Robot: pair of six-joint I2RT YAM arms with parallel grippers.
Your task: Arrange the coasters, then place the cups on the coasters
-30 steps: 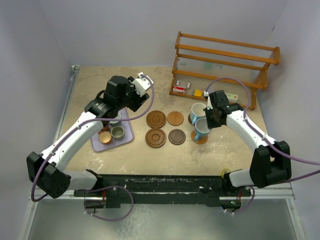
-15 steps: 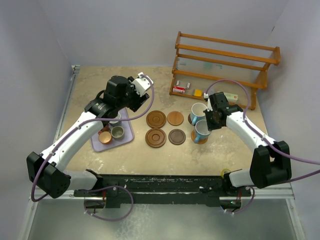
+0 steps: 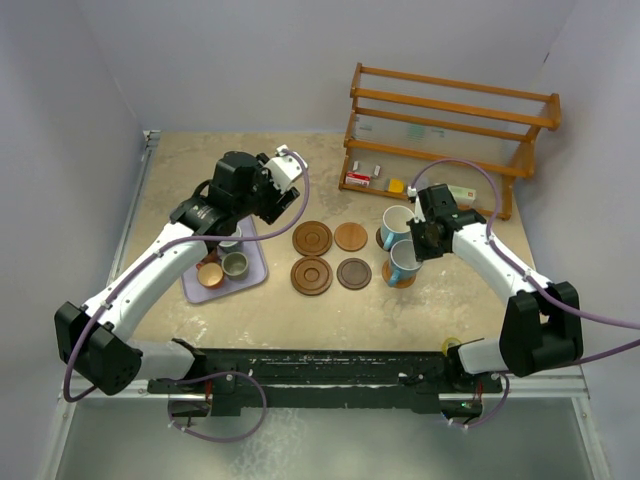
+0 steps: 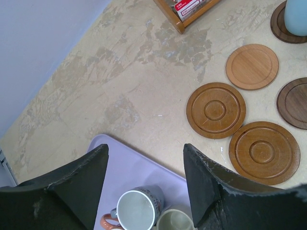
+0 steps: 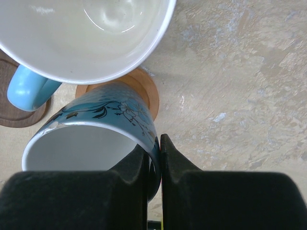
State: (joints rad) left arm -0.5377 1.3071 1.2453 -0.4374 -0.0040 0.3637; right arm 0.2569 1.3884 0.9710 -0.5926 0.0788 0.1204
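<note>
My right gripper (image 5: 154,141) (image 3: 413,243) is shut on the rim of a light-blue flowered cup (image 5: 96,124) (image 3: 404,259). That cup is over an orange-brown coaster (image 5: 146,91) (image 3: 399,279); whether it rests there I cannot tell. Close behind it a second light-blue cup (image 5: 86,33) (image 3: 396,226) stands on a dark coaster (image 5: 19,115). Bare coasters (image 3: 312,238) (image 3: 350,236) (image 3: 311,275) (image 3: 354,273) lie mid-table. My left gripper (image 4: 146,151) (image 3: 274,191) hangs open above the lavender tray (image 4: 129,167), over a white cup (image 4: 139,208) and a grey-green cup (image 4: 175,221). A copper cup (image 3: 211,275) also stands on the tray.
A wooden rack (image 3: 450,130) with small items on its lowest shelf stands at the back right, close behind the right gripper. Its corner (image 4: 187,9) shows in the left wrist view. Grey walls close the table on the left, back and right.
The right gripper has shifted slightly left, still holding the flowered cup. The left arm has barely moved.
</note>
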